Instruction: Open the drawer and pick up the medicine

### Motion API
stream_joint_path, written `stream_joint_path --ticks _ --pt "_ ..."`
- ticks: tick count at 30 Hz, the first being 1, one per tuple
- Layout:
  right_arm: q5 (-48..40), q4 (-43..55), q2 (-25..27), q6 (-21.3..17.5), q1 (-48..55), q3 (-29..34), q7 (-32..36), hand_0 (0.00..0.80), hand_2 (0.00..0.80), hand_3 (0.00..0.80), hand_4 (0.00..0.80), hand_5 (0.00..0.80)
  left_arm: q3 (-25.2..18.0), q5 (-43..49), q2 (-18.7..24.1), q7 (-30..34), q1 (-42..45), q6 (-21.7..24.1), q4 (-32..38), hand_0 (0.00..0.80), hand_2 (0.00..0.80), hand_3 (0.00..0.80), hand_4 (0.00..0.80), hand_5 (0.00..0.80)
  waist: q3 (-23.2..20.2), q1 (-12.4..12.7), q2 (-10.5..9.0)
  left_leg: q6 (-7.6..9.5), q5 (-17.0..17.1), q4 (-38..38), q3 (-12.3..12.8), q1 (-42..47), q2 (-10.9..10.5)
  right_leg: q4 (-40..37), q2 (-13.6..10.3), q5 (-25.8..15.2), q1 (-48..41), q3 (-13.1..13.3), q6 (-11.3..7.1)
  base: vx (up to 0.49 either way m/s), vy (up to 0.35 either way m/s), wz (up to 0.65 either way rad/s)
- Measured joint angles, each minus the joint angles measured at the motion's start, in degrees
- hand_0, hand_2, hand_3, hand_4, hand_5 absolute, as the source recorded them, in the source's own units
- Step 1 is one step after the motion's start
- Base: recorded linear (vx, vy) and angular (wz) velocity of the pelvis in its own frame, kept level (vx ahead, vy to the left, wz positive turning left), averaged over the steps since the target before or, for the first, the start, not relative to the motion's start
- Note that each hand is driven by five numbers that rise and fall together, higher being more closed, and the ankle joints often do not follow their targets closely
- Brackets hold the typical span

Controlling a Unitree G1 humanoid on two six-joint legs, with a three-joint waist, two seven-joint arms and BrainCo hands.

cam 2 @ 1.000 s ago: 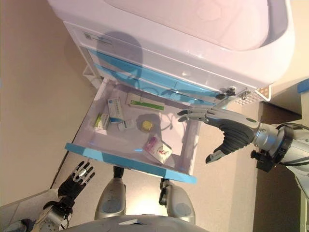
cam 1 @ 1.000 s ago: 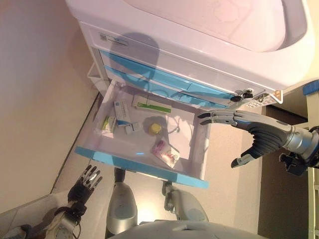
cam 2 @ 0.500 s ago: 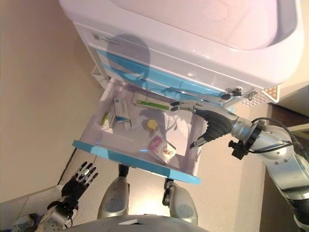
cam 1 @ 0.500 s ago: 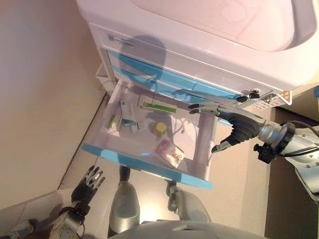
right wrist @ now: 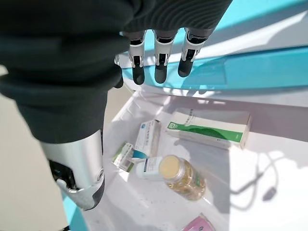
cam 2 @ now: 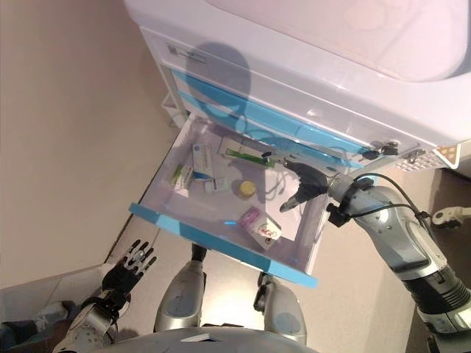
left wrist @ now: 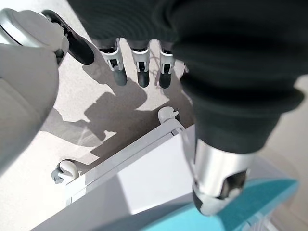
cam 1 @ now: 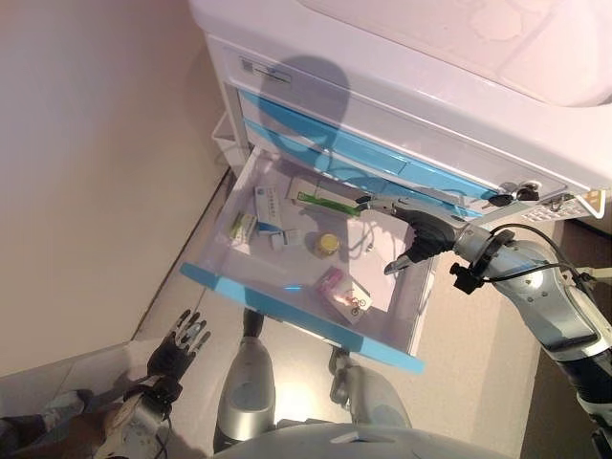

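The white cabinet carries blue-fronted drawers; its lowest drawer stands pulled out. Inside the drawer lie a long green-and-white box, a blue-and-white box and a small green box toward its left wall, a yellow-capped medicine bottle at centre, and a pink packet toward the blue front. The right robot hand hovers above the drawer's right wall, fingers straight, holding nothing. The left robot hand hangs below the drawer front, fingers spread and empty.

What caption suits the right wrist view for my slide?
Open right hand hovering over the open drawer above a yellow-lidded bottle.
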State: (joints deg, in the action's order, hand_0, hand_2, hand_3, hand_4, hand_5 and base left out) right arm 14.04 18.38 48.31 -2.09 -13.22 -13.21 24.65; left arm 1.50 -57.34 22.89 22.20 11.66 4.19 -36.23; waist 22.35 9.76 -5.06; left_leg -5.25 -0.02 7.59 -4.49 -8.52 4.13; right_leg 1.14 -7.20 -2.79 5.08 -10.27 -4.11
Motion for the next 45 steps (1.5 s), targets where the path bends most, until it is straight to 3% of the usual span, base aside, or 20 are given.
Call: stream_joint_path --ticks 6,12,21,45 --pt "0.67 -4.93 -1.77 1.25 -4.29 -5.22 -3.04 0.0 0.0 0.0 0.0 0.0 1.21 0.03 0.0 0.01 -1.08 -0.25 0.02 0.0 0.0 0.0 0.0 0.0 0.19 0.87 0.09 0.09 0.06 -0.01 -0.59 -0.15 -0.18 -0.06 -0.14 0.13 -0.26 -0.84 -0.16 -0.004 0.001 0.06" --pt "0.86 -7.41 -2.64 2.17 -6.67 -6.96 -5.05 0.0 0.0 0.0 0.0 0.0 1.26 0.04 0.09 -0.01 -2.47 -0.29 0.04 0.0 0.0 0.0 0.0 0.0 2.76 2.45 0.01 0.04 0.19 0.0 -1.31 -0.38 -0.28 -0.07 -0.15 0.14 -0.44 -1.45 -0.16 -0.011 -0.003 0.05" --pt "2.51 -11.72 -4.93 3.63 -12.07 -11.34 -7.06 0.0 0.0 0.0 0.0 0.0 1.61 0.04 0.32 0.01 -3.32 -0.32 0.09 0.0 0.0 0.0 0.0 0.0 2.97 3.2 0.08 0.04 0.21 0.07 -2.08 -0.98 -0.49 -0.19 -0.24 0.22 -0.42 -2.18 -0.21 -0.006 0.001 0.04" --pt "8.65 -25.56 -7.64 5.91 -13.53 -18.77 -11.17 0.0 0.0 0.0 0.0 0.0 2.78 0.07 0.78 0.38 -4.92 -0.68 0.27 0.0 0.0 0.0 0.0 0.0 4.09 5.21 0.48 0.28 0.57 0.11 -3.25 -1.82 -1.23 -0.16 -0.92 0.42 -0.4 -3.34 -0.52 -0.003 -0.001 0.03"
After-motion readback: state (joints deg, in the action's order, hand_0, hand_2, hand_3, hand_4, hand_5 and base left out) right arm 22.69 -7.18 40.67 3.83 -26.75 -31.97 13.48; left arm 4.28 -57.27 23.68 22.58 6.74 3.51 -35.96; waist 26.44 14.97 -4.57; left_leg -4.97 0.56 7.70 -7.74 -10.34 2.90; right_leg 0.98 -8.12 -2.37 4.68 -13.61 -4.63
